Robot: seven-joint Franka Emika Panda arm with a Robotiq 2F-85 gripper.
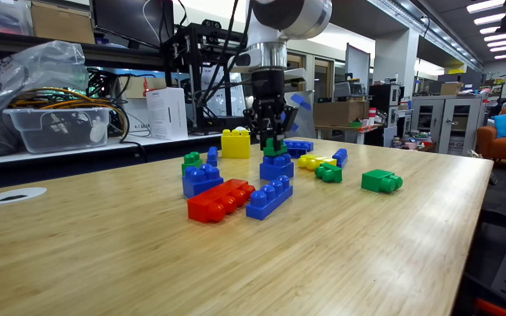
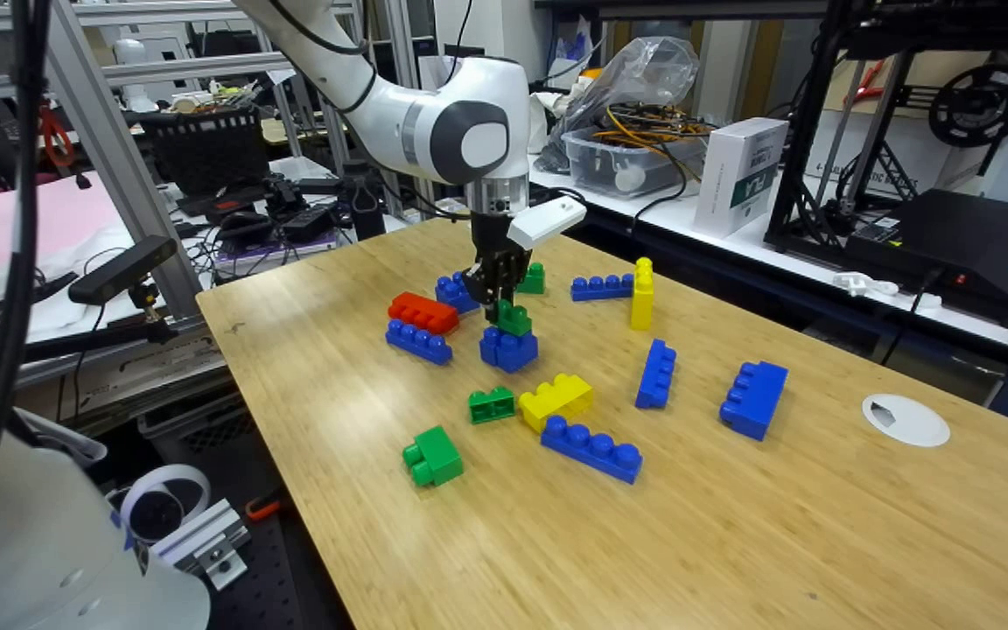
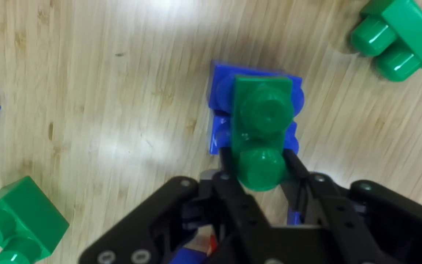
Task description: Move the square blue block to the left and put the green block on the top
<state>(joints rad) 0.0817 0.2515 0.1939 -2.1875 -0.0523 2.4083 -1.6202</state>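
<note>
Fingers [image 3: 294, 163] are closed on the green block [image 3: 263, 132] — gripped by its sides at one end, the far stud left uncovered in the wrist view. The green block is held studs up right over the square blue block [image 1: 276, 170]; in both exterior views its underside is seen at the blue studs, but whether it is fully seated cannot be told. The square blue block is set studs up on the wooden surface [image 2: 731, 525].

Near this pair, a long blue brick [image 1: 270, 199] is seen studs up, with a red brick [image 1: 220, 199] turned on its side just beside it and another blue brick [image 1: 201, 182] right behind the red. A green brick [image 1: 191, 162] is placed past that one.

In an exterior view, a small two-stud green piece [image 2: 492, 405] is laid on its side, near a yellow brick [image 2: 556, 398]; a second long blue brick [image 2: 591, 449] is set just beside the yellow. A bigger green piece [image 2: 434, 457] is also laid sideways, well apart from the pair.

Farther out, an upright yellow block [image 2: 641, 302] is seen — a third long blue brick [image 2: 602, 287] near it. A slim blue brick [image 2: 656, 374] and a thick blue brick [image 2: 753, 400] are scattered beyond, the thick one nearer a white disc [image 2: 915, 424] on the surface. A clear bin [image 1: 59, 142] and a white box [image 1: 167, 114] are seen past the edge.
</note>
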